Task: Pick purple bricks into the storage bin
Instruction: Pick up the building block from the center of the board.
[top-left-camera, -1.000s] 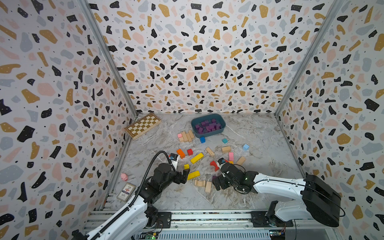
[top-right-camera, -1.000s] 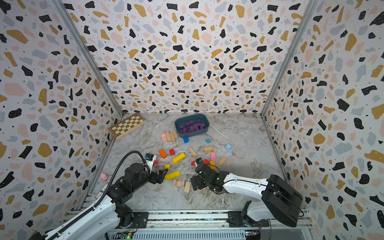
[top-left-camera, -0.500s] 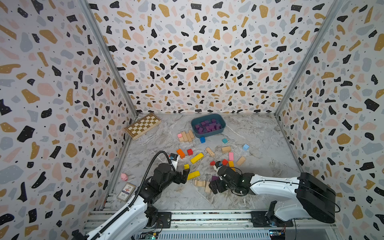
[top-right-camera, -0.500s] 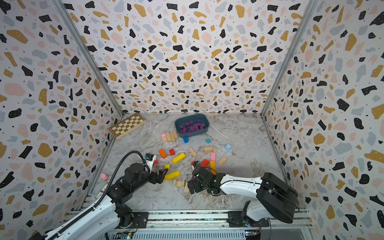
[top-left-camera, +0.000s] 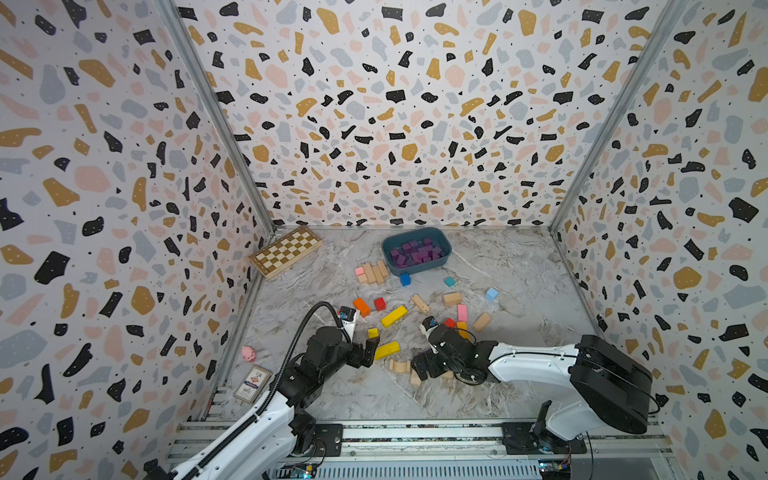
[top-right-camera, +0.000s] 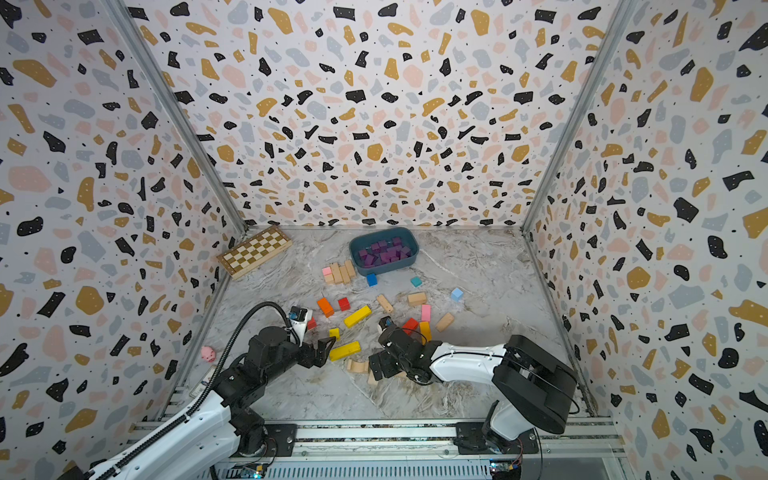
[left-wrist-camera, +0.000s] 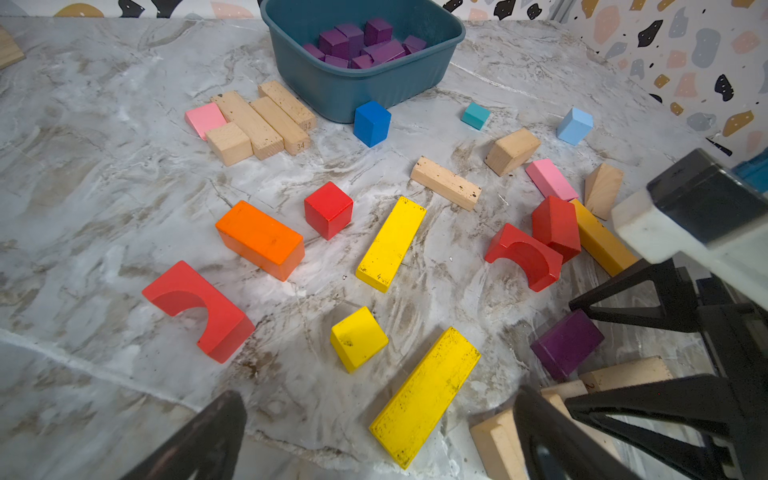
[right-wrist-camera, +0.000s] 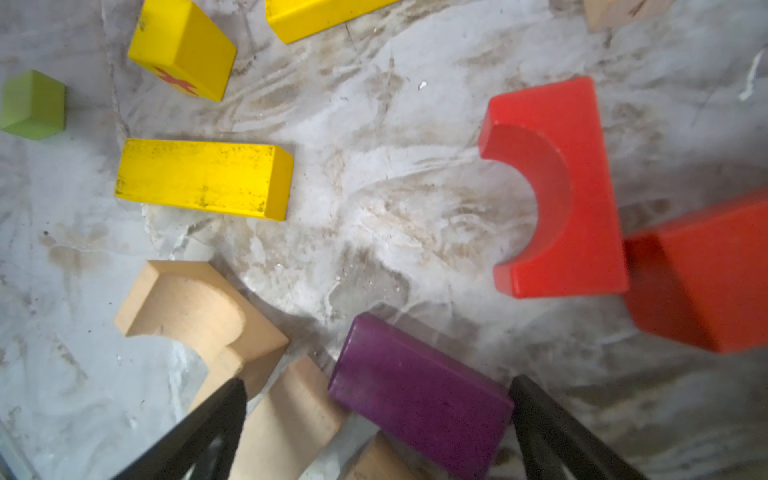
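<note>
The right end effector (top-left-camera: 424, 366) is spread wide and empty, low over the near middle of the bench (top-left-camera: 374, 399). Its fingers stand either side of a lone purple brick (right-wrist-camera: 419, 399), while the other purple bricks (top-left-camera: 415, 253) lie in the storage bin (top-left-camera: 424, 268) at the far middle. The main hazard is the crowd around the target. A tan bar (right-wrist-camera: 291, 419) lies against the brick's side and also sits between the fingers, so closing may clamp both, or press on the bar and leave the brick loose. The brick lies skewed to the fingers and nearer one of them, so a squeeze could twist it or pop it out toward the red arch (right-wrist-camera: 573, 187). A weak hold may then fail on the long carry to the far bin. The left end effector (top-left-camera: 368, 352), also wide and empty, hangs just to the left by a yellow bar (top-left-camera: 386, 350), and a swing that way risks a knock.
</note>
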